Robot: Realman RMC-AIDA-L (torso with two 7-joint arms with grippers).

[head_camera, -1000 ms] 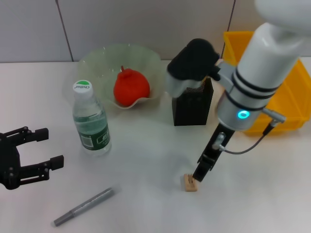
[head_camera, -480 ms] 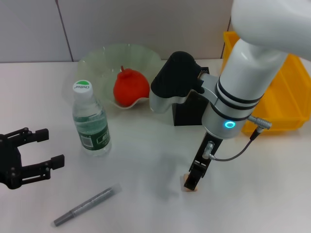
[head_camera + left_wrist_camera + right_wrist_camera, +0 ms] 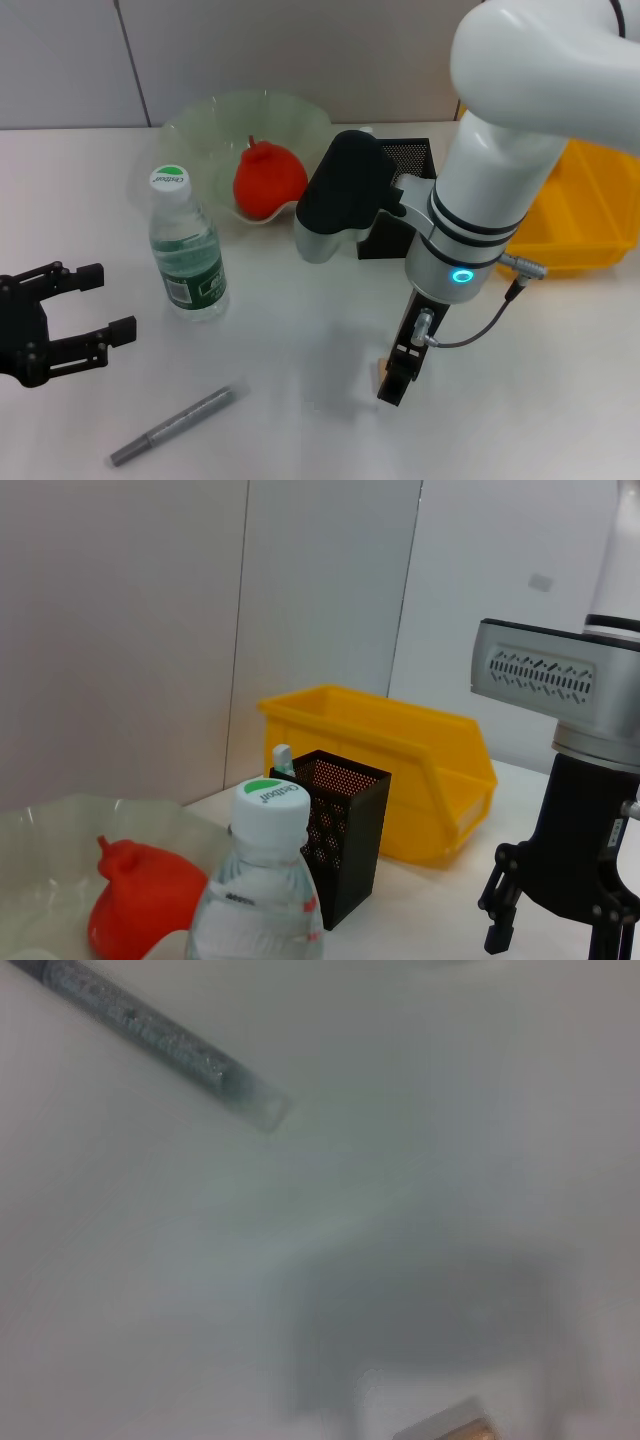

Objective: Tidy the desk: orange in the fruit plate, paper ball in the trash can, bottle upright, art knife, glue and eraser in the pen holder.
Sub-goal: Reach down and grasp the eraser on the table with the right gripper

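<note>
The head view looks forward and down from high above the worktop, taking in the whole spread. The left wrist view sits low at the near left, facing across toward the far right; it shares with the head view the bottle, pen holder and yellow bin. The right wrist view hangs very close, looking down; it shares the grey pen.

A clear plastic bottle, black metal-mesh pen holder, glossy yellow plastic bin and translucent frosted plate.
</note>
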